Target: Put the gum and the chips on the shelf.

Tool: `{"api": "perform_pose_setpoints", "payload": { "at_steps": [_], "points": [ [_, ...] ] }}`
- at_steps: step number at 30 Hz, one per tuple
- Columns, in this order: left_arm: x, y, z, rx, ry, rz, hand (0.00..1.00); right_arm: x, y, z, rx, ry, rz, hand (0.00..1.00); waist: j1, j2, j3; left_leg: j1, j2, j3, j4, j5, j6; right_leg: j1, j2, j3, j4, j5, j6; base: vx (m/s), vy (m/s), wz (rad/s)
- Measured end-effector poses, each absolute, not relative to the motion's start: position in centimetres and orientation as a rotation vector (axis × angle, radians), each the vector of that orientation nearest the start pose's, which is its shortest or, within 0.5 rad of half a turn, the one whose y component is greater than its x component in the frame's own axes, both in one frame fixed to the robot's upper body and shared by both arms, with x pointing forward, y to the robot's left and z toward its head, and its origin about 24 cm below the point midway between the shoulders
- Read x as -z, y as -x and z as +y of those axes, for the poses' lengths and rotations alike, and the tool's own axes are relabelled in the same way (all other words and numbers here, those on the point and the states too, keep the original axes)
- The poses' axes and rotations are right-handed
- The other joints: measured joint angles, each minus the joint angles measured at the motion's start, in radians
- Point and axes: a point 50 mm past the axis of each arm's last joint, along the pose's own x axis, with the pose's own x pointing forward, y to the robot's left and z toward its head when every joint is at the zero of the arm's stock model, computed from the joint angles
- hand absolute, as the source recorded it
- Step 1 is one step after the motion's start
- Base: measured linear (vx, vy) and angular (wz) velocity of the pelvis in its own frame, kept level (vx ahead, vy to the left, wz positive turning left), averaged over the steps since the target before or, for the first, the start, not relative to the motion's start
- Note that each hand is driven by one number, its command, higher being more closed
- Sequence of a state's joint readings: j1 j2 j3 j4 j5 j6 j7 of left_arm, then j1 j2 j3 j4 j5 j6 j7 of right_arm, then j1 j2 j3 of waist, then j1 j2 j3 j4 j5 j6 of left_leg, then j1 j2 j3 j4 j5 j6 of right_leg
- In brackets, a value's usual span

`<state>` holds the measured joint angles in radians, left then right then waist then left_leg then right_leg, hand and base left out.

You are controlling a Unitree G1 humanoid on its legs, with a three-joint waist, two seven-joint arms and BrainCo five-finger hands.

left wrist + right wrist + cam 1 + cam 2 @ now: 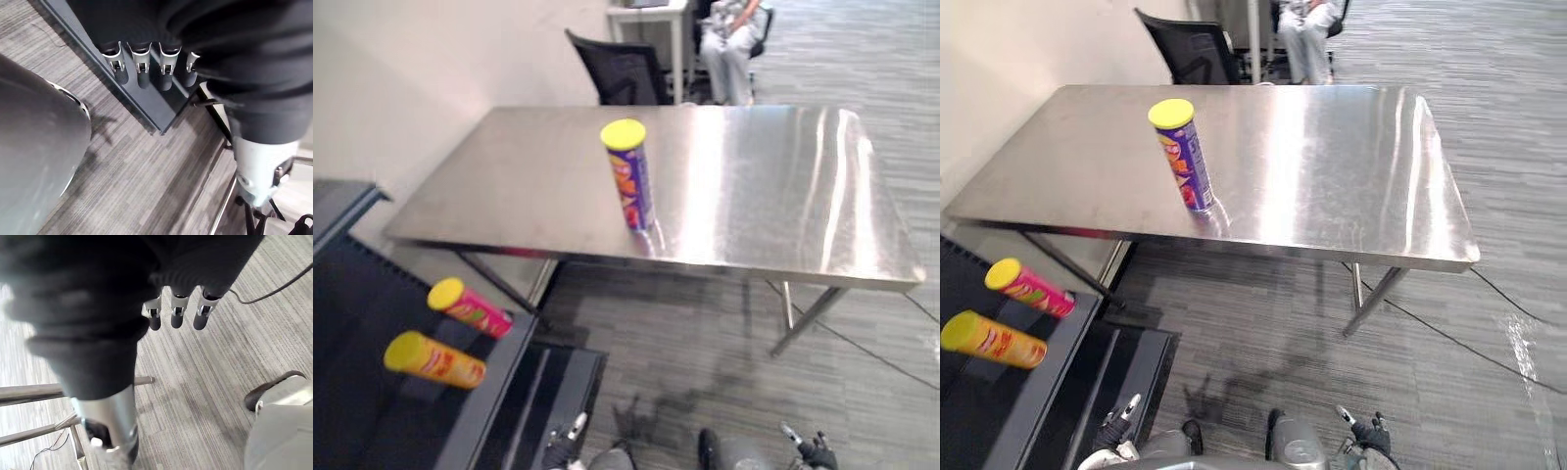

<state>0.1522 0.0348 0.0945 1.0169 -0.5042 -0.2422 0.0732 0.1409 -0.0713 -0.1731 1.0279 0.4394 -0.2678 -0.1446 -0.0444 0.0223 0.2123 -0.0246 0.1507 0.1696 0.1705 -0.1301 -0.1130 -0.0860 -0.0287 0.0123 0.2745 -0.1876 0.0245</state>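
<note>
— Left wrist view first: how is the left hand (141, 61)?
— Released. Its fingers hang straight and slack over the dark shelf, close to a corner.
— And the right hand (176, 313)?
— Relaxed too, with its fingers straight and loose above the carpet. In the eye views both hands hang low at the near edge, the left one over the shelf.
— What stands on the shelf?
— Two yellow-lidded cans standing upright. The orange can (435, 360) is nearer. The pink can (470, 307) stands just beyond it, close to the shelf's front edge, and the two do not touch.
— Where are the chips?
— The purple chips can (629, 174) stands upright under a yellow lid on the steel table (754, 186). It is close to the table's near edge and well apart from both hands.
— And the gum?
— I cannot tell which can, if any, holds gum.
— Farther back?
— A black chair (625, 73) stands at the table's far edge, and a seated person (732, 44) is beyond it, beside a white desk (651, 15).
</note>
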Motion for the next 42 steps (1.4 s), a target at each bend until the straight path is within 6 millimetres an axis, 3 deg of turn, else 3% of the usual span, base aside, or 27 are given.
{"api": "perform_pose_setpoints", "payload": {
  "at_steps": [1, 3, 5, 8, 15, 22, 25, 27, 30, 34, 37, 40, 42],
  "points": [
    [15.8, -8.3, 18.8, -0.546, 0.396, 0.897, 0.00, 15.1, -7.9, -22.4, 0.670, -0.280, 0.860, 0.00, -0.001, 0.027, -0.015, 0.010, 0.010, 0.000, -0.035, 0.055, 0.003, -0.002, 0.014, 0.017, 0.004, -0.006, 0.016, 0.20, 0.267, -0.70],
    [15.8, -8.0, 19.2, -0.558, 0.388, 0.905, 0.00, 15.3, -7.4, -22.0, 0.671, -0.284, 0.875, 0.00, -0.002, 0.011, -0.042, 0.028, -0.014, 0.040, -0.029, 0.025, 0.019, 0.005, -0.021, 0.025, -0.009, -0.005, 0.043, 0.22, 0.296, -0.48],
    [15.8, -7.8, 20.0, -0.561, 0.359, 0.910, 0.00, 15.6, -6.8, -21.1, 0.674, -0.303, 0.887, 0.00, -0.006, -0.023, -0.064, 0.035, -0.041, 0.061, -0.033, 0.015, 0.033, 0.024, -0.053, 0.022, -0.062, 0.026, 0.065, 0.22, 0.285, -0.22],
    [16.0, -7.5, 20.1, -0.558, 0.345, 0.930, 0.00, 15.7, -6.5, -20.9, 0.675, -0.300, 0.891, 0.00, -0.004, -0.032, -0.075, 0.067, -0.068, 0.066, -0.054, 0.014, 0.035, 0.067, -0.071, 0.016, -0.138, 0.077, 0.089, 0.15, 0.150, -0.27],
    [16.3, -6.9, 19.7, -0.518, 0.313, 0.969, 0.00, 15.9, -5.8, -20.9, 0.695, -0.276, 0.914, 0.00, -0.005, -0.022, -0.110, 0.081, -0.092, 0.065, -0.076, 0.014, 0.036, 0.095, -0.087, -0.016, -0.244, 0.164, 0.090, 0.02, 0.069, -0.23],
    [16.3, -6.8, 19.8, -0.500, 0.300, 0.979, 0.00, 16.1, -4.9, -21.2, 0.779, -0.271, 0.953, 0.00, -0.001, -0.032, -0.127, 0.089, -0.099, 0.045, -0.140, 0.028, 0.068, 0.097, -0.097, -0.080, -0.289, 0.160, 0.089, -0.10, 0.002, 0.06],
    [16.2, -6.9, 20.1, -0.496, 0.295, 0.976, 0.00, 16.2, -4.1, -21.5, 0.863, -0.295, 0.978, 0.00, 0.019, -0.040, -0.132, 0.096, -0.096, 0.052, -0.154, 0.033, 0.061, 0.097, -0.100, -0.117, -0.292, 0.161, 0.087, -0.07, -0.009, -0.09],
    [16.3, -6.7, 20.1, -0.493, 0.297, 0.981, 0.00, 16.1, -3.8, -22.4, 0.937, -0.310, 0.966, 0.00, 0.020, -0.038, -0.141, 0.099, -0.093, 0.055, -0.154, 0.031, 0.059, 0.101, -0.100, -0.125, -0.299, 0.164, 0.083, 0.00, -0.001, -0.08],
    [16.2, -6.4, 20.7, -0.490, 0.295, 0.982, 0.00, 15.2, -4.0, -25.4, 1.100, -0.351, 0.881, 0.00, 0.020, -0.040, -0.144, 0.101, -0.089, 0.063, -0.153, 0.026, 0.054, 0.108, -0.100, -0.141, -0.318, 0.174, 0.069, 0.04, 0.009, -0.10],
    [16.1, -5.2, 21.8, -0.511, 0.279, 1.003, 0.00, 10.9, -6.7, -32.6, 1.293, -0.363, 0.547, 0.00, 0.020, -0.048, -0.156, 0.100, -0.090, 0.067, -0.150, 0.016, 0.056, 0.108, -0.101, -0.144, -0.332, 0.207, 0.087, 0.10, 0.015, -0.09],
    [15.9, -4.6, 22.2, -0.526, 0.281, 1.006, 0.00, 5.7, -10.8, -36.5, 1.273, -0.306, 0.255, 0.00, 0.019, -0.049, -0.160, 0.099, -0.093, 0.065, -0.150, 0.007, 0.058, 0.110, -0.097, -0.148, -0.342, 0.215, 0.090, 0.09, 0.018, -0.04],
    [15.7, -5.2, 22.2, -0.520, 0.282, 0.987, 0.00, 0.2, -15.1, -37.5, 1.181, -0.229, 0.007, 0.00, 0.019, -0.052, -0.162, 0.096, -0.095, 0.048, -0.150, 0.005, 0.060, 0.113, -0.099, -0.169, -0.342, 0.215, 0.090, 0.07, 0.018, 0.08],
    [15.5, -5.6, 22.3, -0.520, 0.280, 0.967, 0.00, -3.7, -18.1, -36.6, 1.083, -0.180, -0.153, 0.00, 0.020, -0.058, -0.166, 0.095, -0.097, 0.036, -0.150, 0.004, 0.060, 0.115, -0.101, -0.175, -0.341, 0.215, 0.090, 0.03, 0.021, 0.09]
  ]
}}
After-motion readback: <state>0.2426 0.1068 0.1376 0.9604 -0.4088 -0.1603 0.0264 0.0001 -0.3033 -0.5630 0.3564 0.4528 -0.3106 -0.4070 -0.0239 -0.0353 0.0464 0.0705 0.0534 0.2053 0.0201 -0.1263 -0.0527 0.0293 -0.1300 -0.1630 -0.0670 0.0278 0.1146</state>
